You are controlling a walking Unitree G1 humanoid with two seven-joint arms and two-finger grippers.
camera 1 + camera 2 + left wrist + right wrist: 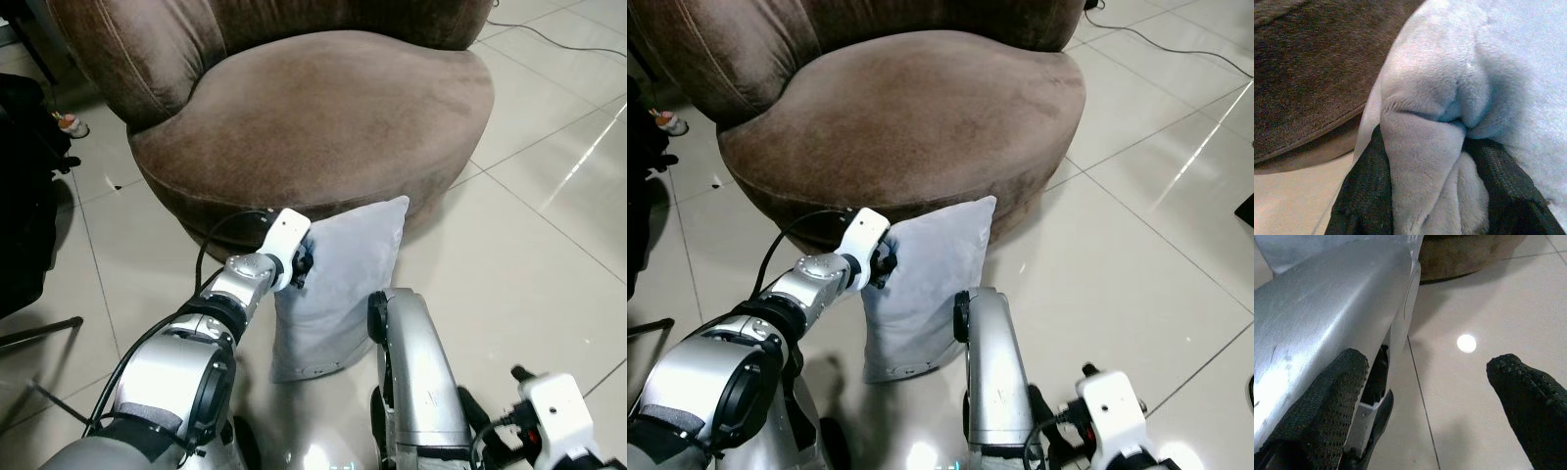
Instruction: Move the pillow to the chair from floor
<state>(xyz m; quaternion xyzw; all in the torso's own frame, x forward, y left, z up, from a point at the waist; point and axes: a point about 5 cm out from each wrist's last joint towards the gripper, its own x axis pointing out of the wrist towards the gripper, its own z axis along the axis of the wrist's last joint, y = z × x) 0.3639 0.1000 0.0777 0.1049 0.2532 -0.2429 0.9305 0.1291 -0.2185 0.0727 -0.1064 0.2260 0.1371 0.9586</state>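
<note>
With the left gripper [304, 262] clenched on a bunched corner of the pale grey plush pillow [338, 289] at frame centre, propped on the tiled floor [549, 225] against the brown suede round chair [323, 117], lift straight up before swinging over the seat; the right gripper [1430, 396] hangs released.

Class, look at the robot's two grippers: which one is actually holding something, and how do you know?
The left gripper: its black fingers pinch a fold of the grey pillow. The right gripper is open over bare floor tile.
</note>
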